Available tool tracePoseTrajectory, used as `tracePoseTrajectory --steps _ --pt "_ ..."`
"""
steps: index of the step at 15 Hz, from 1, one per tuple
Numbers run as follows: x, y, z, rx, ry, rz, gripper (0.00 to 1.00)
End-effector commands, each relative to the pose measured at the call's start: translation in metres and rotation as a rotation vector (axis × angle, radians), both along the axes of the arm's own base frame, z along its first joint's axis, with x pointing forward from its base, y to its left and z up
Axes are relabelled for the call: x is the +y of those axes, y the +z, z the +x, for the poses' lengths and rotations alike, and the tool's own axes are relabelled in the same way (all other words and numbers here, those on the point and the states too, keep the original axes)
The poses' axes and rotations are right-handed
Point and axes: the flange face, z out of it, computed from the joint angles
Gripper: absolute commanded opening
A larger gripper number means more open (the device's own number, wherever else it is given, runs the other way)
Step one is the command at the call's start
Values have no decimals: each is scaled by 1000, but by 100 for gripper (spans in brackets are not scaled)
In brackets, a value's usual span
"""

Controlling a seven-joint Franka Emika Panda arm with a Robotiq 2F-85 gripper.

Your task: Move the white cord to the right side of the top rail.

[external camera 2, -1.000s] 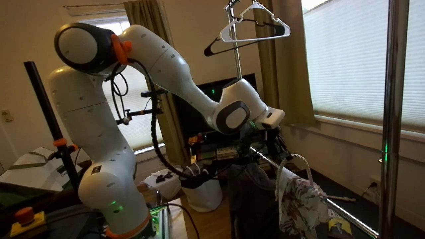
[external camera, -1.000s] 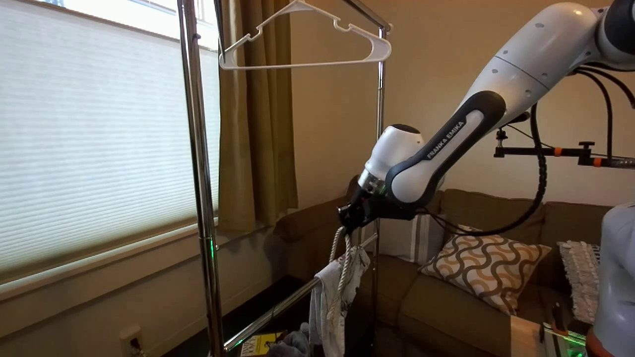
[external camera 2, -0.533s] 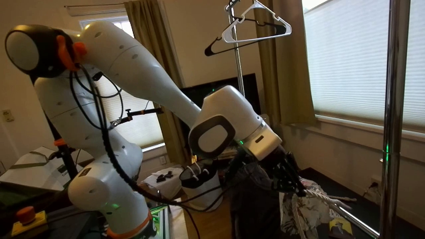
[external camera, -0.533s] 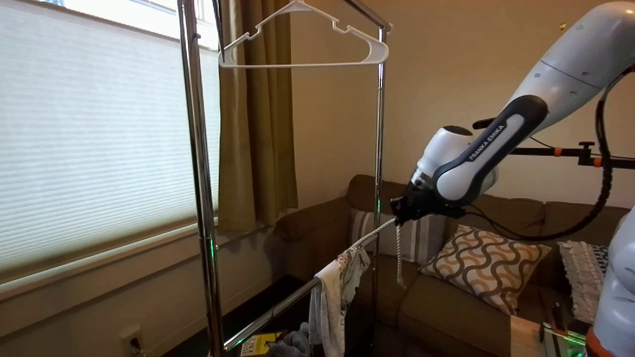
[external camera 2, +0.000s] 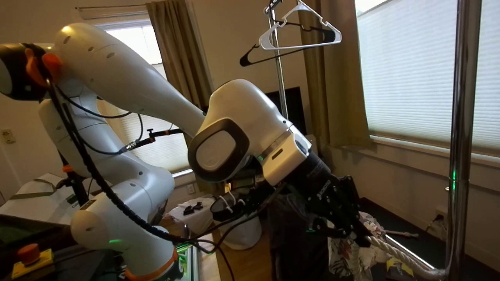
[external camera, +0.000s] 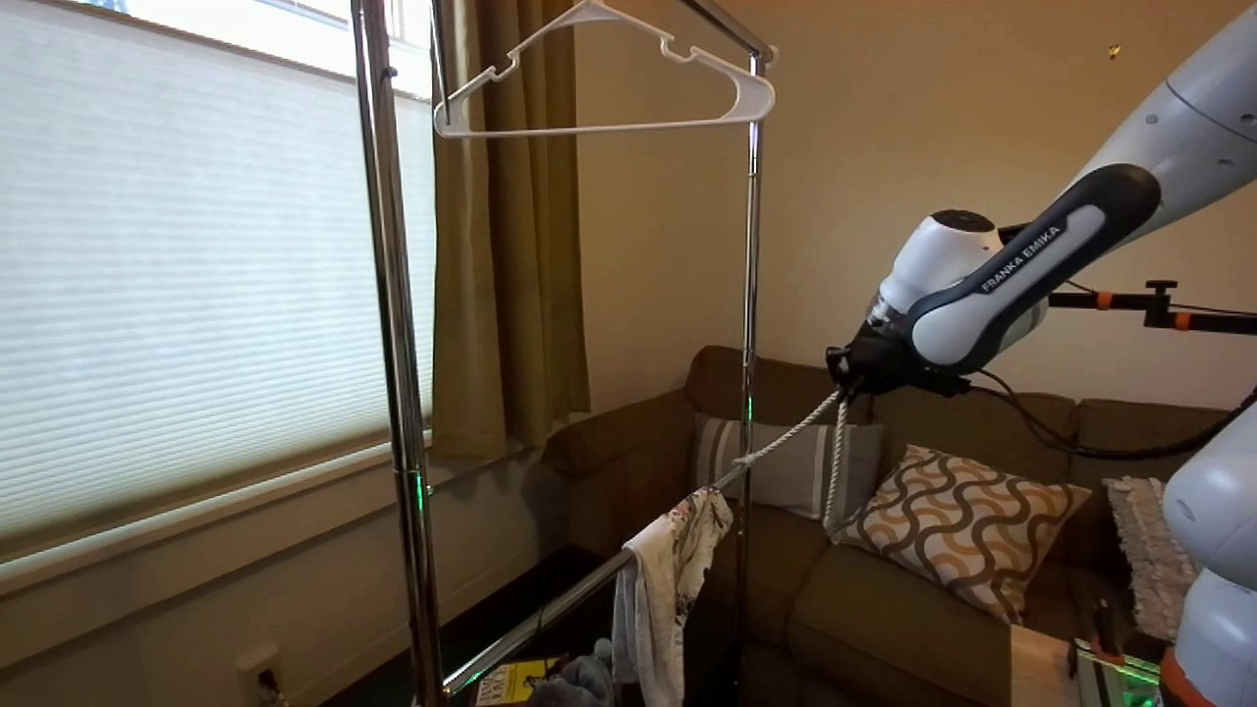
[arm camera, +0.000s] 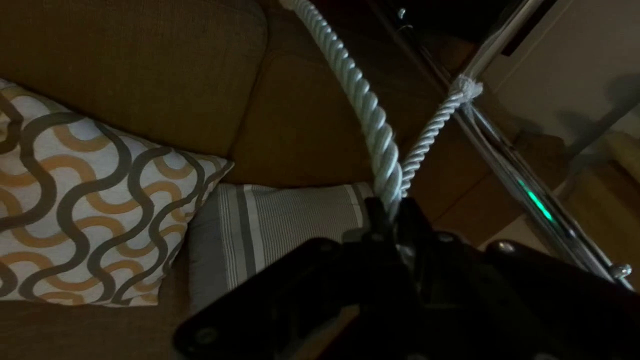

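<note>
The white cord (external camera: pixel 795 429) is a twisted white rope. My gripper (external camera: pixel 842 390) is shut on it. One stretch runs taut from the jaws down to the rack's lower crossbar (external camera: pixel 579 581), where it wraps around the bar's end beside the upright. The other stretch hangs loose below the jaws. In the wrist view the cord (arm camera: pixel 370 110) leaves between the fingertips (arm camera: pixel 395 217), with its wrap on the silver bar at upper right. In an exterior view the cord (external camera 2: pixel 398 255) also reaches the rack post. The top rail (external camera: pixel 725 27) is high above the gripper, only partly in view.
A white hanger (external camera: pixel 751 98) and a black hanger (external camera 2: pixel 246 59) hang from the rack. A pale floral cloth (external camera: pixel 653 589) and a dark garment (external camera 2: pixel 295 246) hang at the lower crossbar. Upright poles (external camera: pixel 754 245) stand beside the gripper. A sofa with pillows (external camera: pixel 967 511) is behind.
My gripper has pulled away from the cloth, then risen, with the cord in it. The cord has drawn taut and its wrap has slid along the lower crossbar from the cloth to the upright.
</note>
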Motion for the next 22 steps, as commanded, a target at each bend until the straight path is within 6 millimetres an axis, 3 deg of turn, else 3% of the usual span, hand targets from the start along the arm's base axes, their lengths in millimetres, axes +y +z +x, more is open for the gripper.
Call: tracePoseTrajectory --steps 1,4,7,10,11,12,13,18,22 --pt "-32 8 -28 -21 -133 0 3" --pt "-61 14 -45 -47 -196 19 3" --pt "-75 39 -44 -65 -196 -19 3" --pt "-70 74 -27 -105 -110 -65 3" --pt "-75 57 -33 -96 -152 -53 11" --pt "-74 67 -28 -107 -132 -68 11" --pt "-73 72 -25 -113 -120 -75 3" --pt "-70 90 -6 -126 -10 -86 3" --pt "-81 124 5 -6 95 -185 3"
